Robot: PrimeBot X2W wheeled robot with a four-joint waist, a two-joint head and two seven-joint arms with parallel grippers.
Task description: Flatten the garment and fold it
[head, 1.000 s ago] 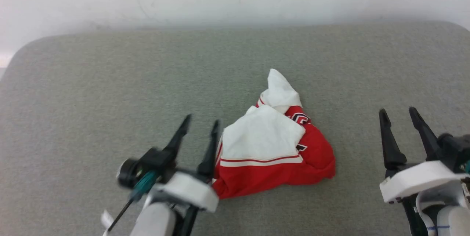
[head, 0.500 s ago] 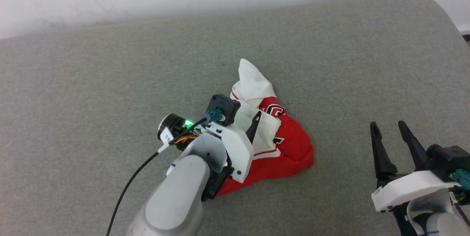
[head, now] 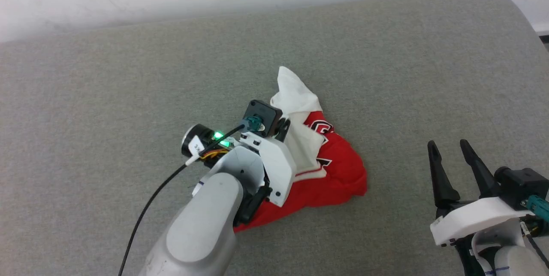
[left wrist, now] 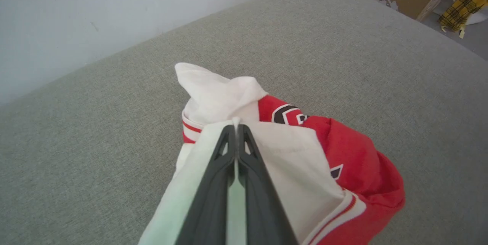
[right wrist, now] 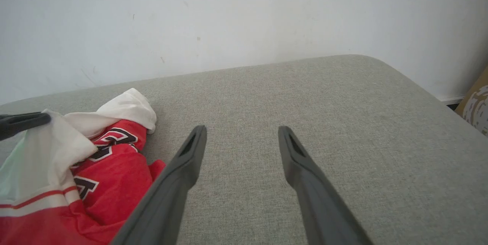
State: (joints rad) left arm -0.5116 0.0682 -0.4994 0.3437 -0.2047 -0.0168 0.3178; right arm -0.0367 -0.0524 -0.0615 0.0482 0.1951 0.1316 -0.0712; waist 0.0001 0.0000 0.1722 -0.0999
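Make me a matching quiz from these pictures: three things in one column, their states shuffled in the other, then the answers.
Column one:
1. left gripper
2. right gripper
3. garment

Column two:
A. crumpled in a heap
B. fingers shut on white cloth
C. fingers open, holding nothing

Pairs: 1-B, 2-C, 3-A.

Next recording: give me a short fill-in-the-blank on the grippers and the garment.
The left gripper is shut on a ____ part of the garment.
The right gripper is ____, holding nothing.
The garment rests on a padded surface coloured ____.
Missing words: white; open; grey.
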